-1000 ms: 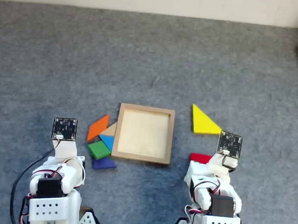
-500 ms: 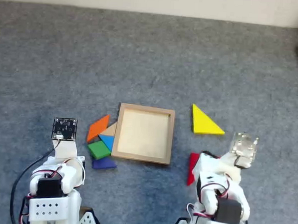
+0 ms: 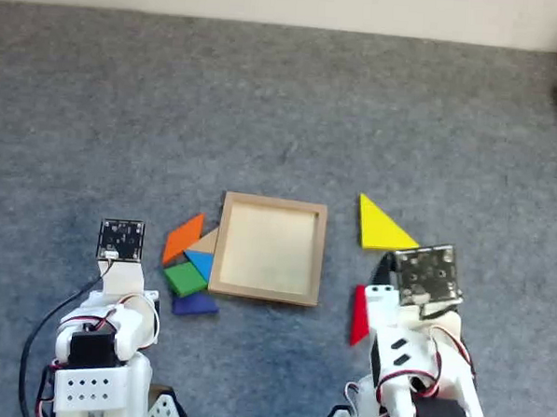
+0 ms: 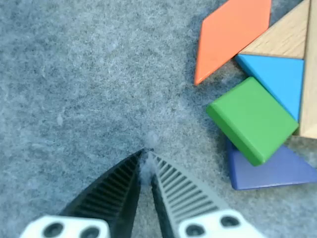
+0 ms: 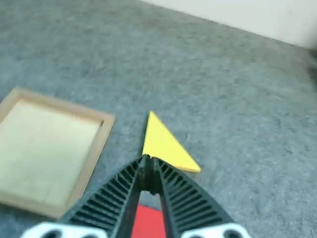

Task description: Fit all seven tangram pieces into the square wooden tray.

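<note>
The square wooden tray (image 3: pixel 318 257) lies mid-table, its bare floor showing. Against its left side sit an orange parallelogram (image 3: pixel 183 236), a plain wood triangle (image 3: pixel 207 239), a blue triangle (image 3: pixel 200 262), a green square (image 3: pixel 185 278) and a dark blue triangle (image 3: pixel 195 303). A yellow triangle (image 3: pixel 382 225) lies to the tray's right, and a red triangle (image 3: pixel 358 314) sits nearer the right arm (image 3: pixel 426 277). My left gripper (image 4: pixel 147 152) is shut on nothing, low over carpet beside the green square (image 4: pixel 252 119). My right gripper (image 5: pixel 147 159) is shut, raised above the red triangle (image 5: pixel 146 220) and pointing at the yellow triangle (image 5: pixel 166 144).
Grey carpet covers the whole table. A pale wall edge runs along the far side. Open carpet lies beyond the tray (image 5: pixel 96 148) and on both far sides. The left arm (image 3: pixel 119 256) sits near the front edge, left of the pieces.
The right arm has swung and risen; its wrist now hangs between the red and yellow triangles, and more of the red triangle shows. The left arm and all pieces are unmoved.
</note>
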{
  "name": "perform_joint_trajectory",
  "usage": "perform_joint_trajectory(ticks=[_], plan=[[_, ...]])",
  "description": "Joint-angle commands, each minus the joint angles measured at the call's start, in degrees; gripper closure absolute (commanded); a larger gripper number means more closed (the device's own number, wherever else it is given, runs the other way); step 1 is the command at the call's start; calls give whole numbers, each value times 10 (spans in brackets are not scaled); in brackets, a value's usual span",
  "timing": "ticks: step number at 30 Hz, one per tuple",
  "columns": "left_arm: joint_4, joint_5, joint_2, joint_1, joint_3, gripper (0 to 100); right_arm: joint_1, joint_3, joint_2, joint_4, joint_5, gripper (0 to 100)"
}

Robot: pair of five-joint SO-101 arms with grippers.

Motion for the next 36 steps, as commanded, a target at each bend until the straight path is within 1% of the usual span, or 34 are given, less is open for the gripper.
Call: perform_joint_trajectory(ticks=[1,8,13,15,17,21,27,36], plan=[[3,-2,-8,-4,0,993,-11,-64,114,3,43,940],[3,-2,-8,-4,0,993,-10,-205,400,0,51,796],[3,-2,-8,-4,0,993,-10,-313,573,6,49,668],[3,-2,-8,-4,0,993,-10,-343,636,6,52,641],[3,-2,-8,-4,0,993,-13,-368,694,6,55,639],[3,-2,-8,-4,0,993,-21,-412,793,5,124,639],[3,-2,-8,-4,0,993,-22,-476,928,2,178,639],[3,-2,-8,-4,0,993,-23,-612,1099,5,178,639]])
